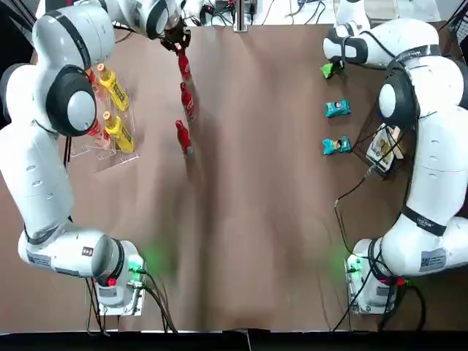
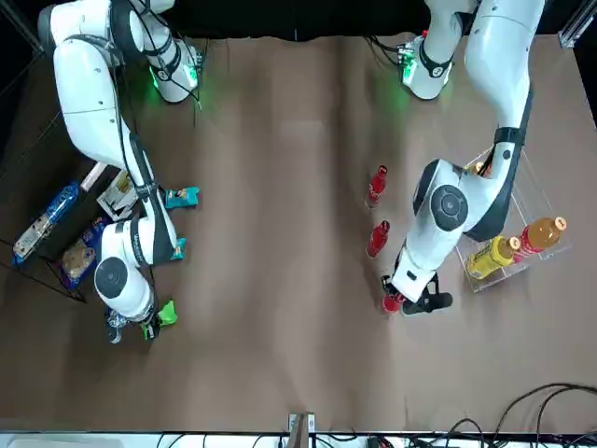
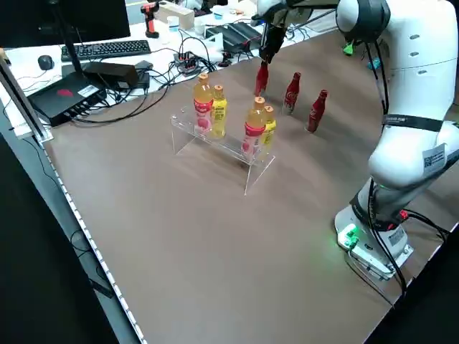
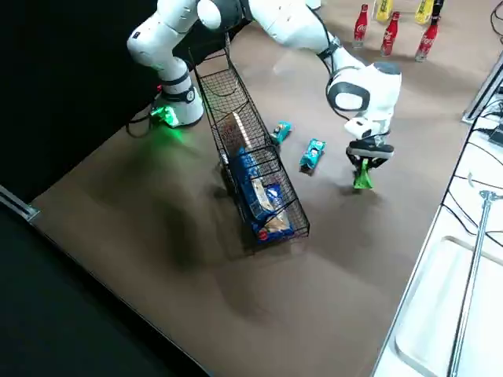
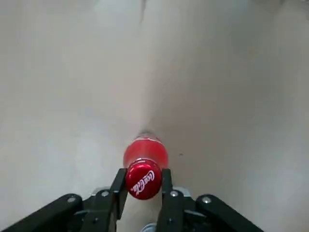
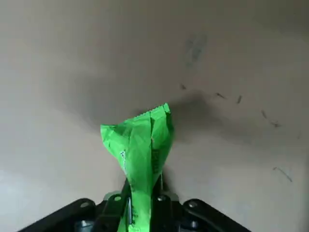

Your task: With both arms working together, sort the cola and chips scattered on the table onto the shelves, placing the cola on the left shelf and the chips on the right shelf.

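Left tool [image 5: 143, 193] clamped the far cola bottle [image 5: 145, 162] at its cap: rigid, slick, likely top-heavy. Right tool [image 6: 140, 205] pinched the green chips packet [image 6: 140, 145] by one end: light, crushable.

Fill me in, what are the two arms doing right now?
Both arms are mid-pick at the far edge of the brown table. The left gripper has its fingers shut on the cap of a slim red cola bottle; two more red bottles stand nearby. The right gripper pinches a crinkly bright green chips packet. Two teal packets lie on the table. The clear acrylic rack holds only yellow and orange-pink bottles; the black wire basket holds blue and white packages.
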You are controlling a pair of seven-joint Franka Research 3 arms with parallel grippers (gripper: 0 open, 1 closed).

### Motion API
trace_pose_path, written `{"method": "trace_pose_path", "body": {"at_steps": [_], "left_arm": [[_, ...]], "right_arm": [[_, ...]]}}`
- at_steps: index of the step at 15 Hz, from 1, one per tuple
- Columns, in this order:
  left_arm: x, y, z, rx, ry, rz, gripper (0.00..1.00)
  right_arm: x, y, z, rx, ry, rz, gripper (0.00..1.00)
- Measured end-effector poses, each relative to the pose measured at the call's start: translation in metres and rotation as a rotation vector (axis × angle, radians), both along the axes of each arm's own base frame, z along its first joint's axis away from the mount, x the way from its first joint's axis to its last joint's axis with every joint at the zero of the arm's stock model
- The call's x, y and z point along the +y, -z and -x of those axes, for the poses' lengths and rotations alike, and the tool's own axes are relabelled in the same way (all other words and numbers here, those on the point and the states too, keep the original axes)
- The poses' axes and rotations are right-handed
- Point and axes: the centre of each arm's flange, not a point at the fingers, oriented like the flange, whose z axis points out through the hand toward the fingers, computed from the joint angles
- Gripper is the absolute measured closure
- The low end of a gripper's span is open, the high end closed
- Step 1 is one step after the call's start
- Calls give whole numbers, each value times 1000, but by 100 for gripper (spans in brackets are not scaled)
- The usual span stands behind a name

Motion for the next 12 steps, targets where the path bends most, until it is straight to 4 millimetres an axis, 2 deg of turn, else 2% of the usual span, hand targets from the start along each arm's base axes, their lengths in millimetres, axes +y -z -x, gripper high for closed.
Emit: {"method": "trace_pose_path", "body": {"at_steps": [2, 4, 6, 9, 12], "left_arm": [[17, -19, 2, 40, -25, -34, 68], [34, -48, 8, 75, -49, -68, 68], [46, -78, 23, 132, -43, -114, 68], [67, -124, 50, 230, 8, -167, 68], [113, -175, 78, 327, 87, -150, 68]], "right_arm": [[1, -23, 0, 31, -28, 17, 84], [-3, -60, 6, 120, -102, 51, 84], [-14, -118, 13, 181, -182, 71, 84], [-47, -213, 36, 282, -316, 115, 84], [-90, -280, 61, 358, -451, 161, 84]]}}
